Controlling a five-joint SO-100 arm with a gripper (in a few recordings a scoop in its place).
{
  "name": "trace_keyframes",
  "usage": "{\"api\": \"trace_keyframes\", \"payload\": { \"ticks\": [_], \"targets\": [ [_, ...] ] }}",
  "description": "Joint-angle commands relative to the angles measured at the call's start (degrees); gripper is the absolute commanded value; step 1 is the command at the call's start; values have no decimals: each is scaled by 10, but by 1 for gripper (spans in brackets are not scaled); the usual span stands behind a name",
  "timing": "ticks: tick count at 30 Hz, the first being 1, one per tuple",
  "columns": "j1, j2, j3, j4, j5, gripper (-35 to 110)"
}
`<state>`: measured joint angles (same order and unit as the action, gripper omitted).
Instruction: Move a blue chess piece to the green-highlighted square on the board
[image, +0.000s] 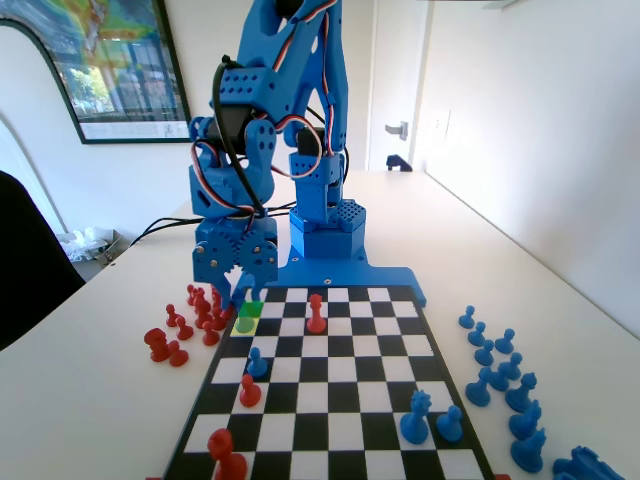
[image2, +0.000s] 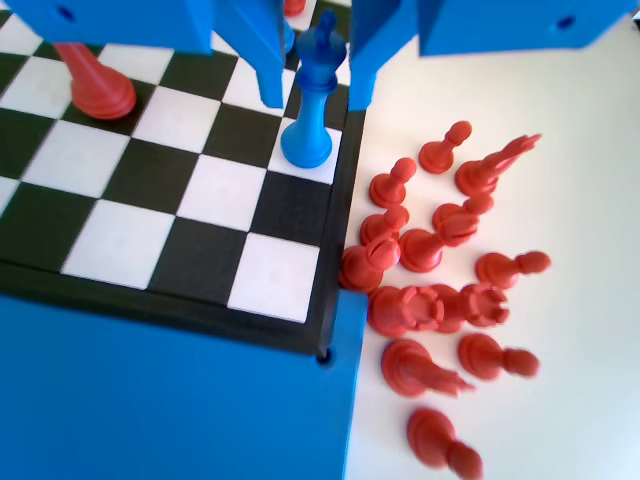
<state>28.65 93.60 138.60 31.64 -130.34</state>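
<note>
In the wrist view a blue chess piece (image2: 306, 140), slim with a crowned top, stands upright on a white square at the board's (image2: 150, 170) right edge. My gripper (image2: 315, 98) is open, one jaw on each side of the piece's head with a small gap to it. In the fixed view the gripper (image: 240, 293) hangs low over the board's (image: 330, 400) far left corner, just above the green-highlighted square (image: 251, 310). A yellow square (image: 243, 326) lies directly in front of the green one. A small blue pawn (image: 257, 362) stands further down that side.
Several red pieces (image2: 440, 290) lie and stand on the table just off the board edge, close to the gripper. A tall red piece (image: 316, 314) stands on the board near the green square, with more red pieces (image: 249, 391) nearer the camera. Blue pieces (image: 500, 375) cluster off the board's right side.
</note>
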Motion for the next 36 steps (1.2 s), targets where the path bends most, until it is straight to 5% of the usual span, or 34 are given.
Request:
{"api": "trace_keyframes", "payload": {
  "ticks": [1,13,24,36],
  "targets": [
    [11,11,4,0,-11,6],
    [12,6,-1,12,-29,1],
    [3,7,-127,226,-23,1],
    [29,17,-48,131,-65,1]
  ]
}}
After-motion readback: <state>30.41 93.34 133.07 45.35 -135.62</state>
